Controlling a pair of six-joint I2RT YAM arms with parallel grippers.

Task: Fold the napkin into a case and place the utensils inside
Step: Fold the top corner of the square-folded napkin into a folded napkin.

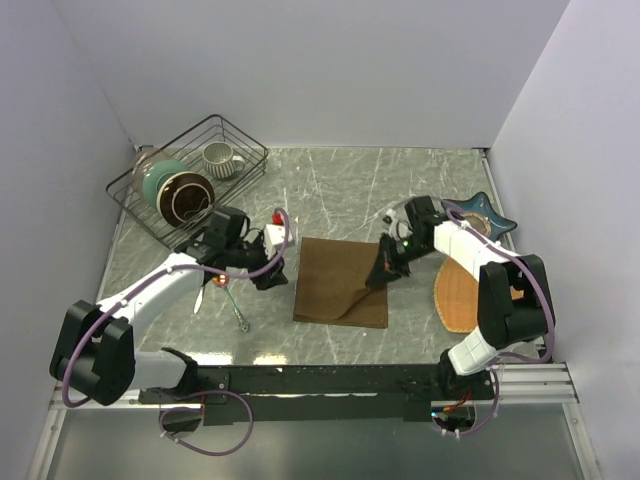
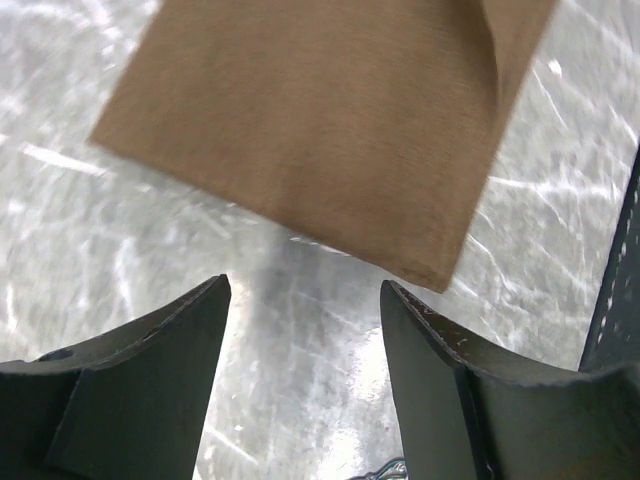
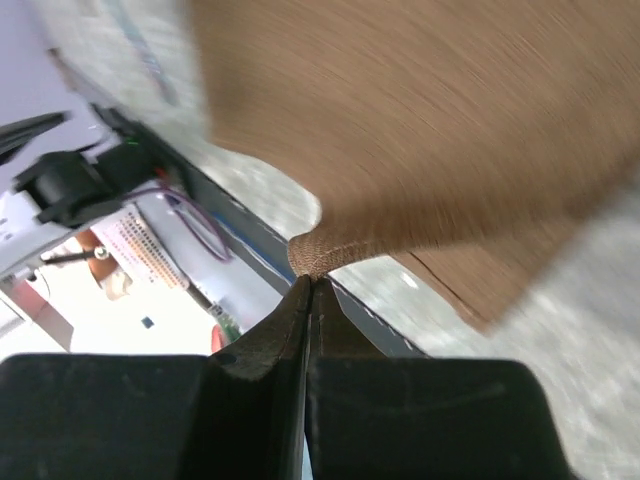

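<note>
The dark-brown napkin (image 1: 335, 280) lies spread on the marble table (image 1: 330, 185) between the two arms. My right gripper (image 1: 385, 272) is shut on the front-right corner of its top layer and holds that part raised, so the cloth curls up there. In the right wrist view the jaws (image 3: 312, 280) pinch a rolled bit of the napkin (image 3: 420, 120). My left gripper (image 1: 272, 272) hovers open just off the napkin's left side; the left wrist view shows bare table between its fingers (image 2: 180, 350) and the napkin (image 2: 310, 130) beyond. The utensils (image 1: 237, 310) lie on the table under the left arm.
A black wire basket (image 1: 245, 135) with bowls and a mug (image 1: 220, 158) stands at the back left. An orange-tan woven mat (image 1: 460, 290) lies under the right arm, with a blue star-shaped dish (image 1: 490, 212) behind it. Walls close in on three sides.
</note>
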